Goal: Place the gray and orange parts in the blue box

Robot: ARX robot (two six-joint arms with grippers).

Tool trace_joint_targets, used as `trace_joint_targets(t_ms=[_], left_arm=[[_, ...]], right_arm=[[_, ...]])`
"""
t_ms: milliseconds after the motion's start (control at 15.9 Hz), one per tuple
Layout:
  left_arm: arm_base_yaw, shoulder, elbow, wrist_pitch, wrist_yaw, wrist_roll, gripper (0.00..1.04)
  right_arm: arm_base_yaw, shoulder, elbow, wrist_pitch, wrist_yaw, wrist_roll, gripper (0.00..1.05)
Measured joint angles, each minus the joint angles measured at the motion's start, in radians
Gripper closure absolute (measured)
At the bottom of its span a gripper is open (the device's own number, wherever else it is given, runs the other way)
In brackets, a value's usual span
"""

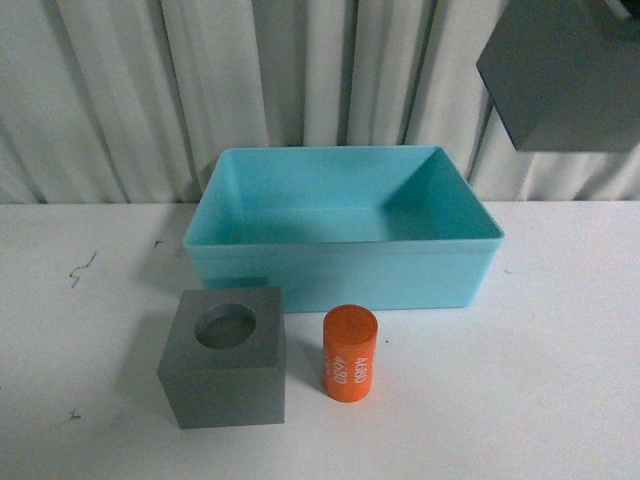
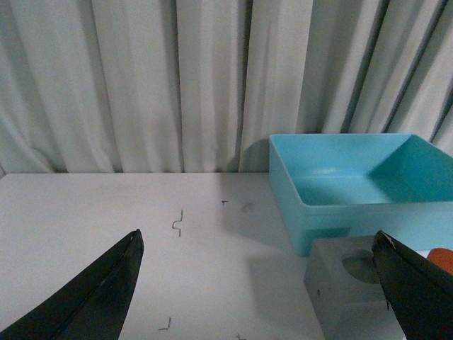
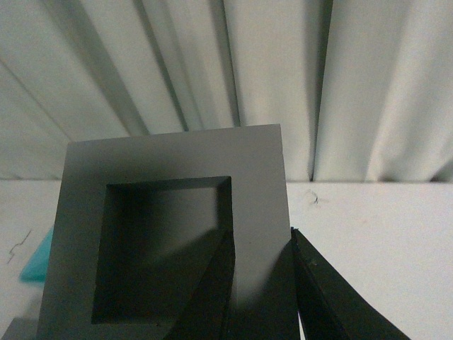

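Box point(image 1: 340, 275), turquoise, on the white table point(image 1: 560, 400). Round-recess cube point(image 1: 225, 370) just beside its front wall at 7 o'clock; orange cylinder point(image 1: 349, 353) upright at 6 o'clock, near that cube but apart. Square-recess cube point(image 1: 565, 75) aloft at 2 o'clock, one wall pinched by the right gripper point(image 3: 262, 234), a finger inside the recess. Left gripper point(image 2: 256, 237) spread wide, well above the table.

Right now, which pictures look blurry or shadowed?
Front view: even light, soft shadow left of the matte gray cube with round recess; the lifted gray cube with square recess is blurred. Right wrist view: its recess is dark.
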Motion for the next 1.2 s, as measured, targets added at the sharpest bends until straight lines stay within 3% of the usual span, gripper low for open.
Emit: trace_joint_targets(t_ms=[378,693,1197], left_arm=[[0.0,0.0,0.0,0.0,0.0,0.0,0.07],[0.0,0.0,0.0,0.0,0.0,0.0,0.07],[0.0,0.0,0.0,0.0,0.0,0.0,0.07]], right_arm=[[0.117,0.443,0.404,-0.061,0.067,0.008,0.86],[0.16,0.634,0.477,-0.12,0.142,0.009,0.86],[0.165,0.701,0.51,-0.15,0.266,0.012,0.85]])
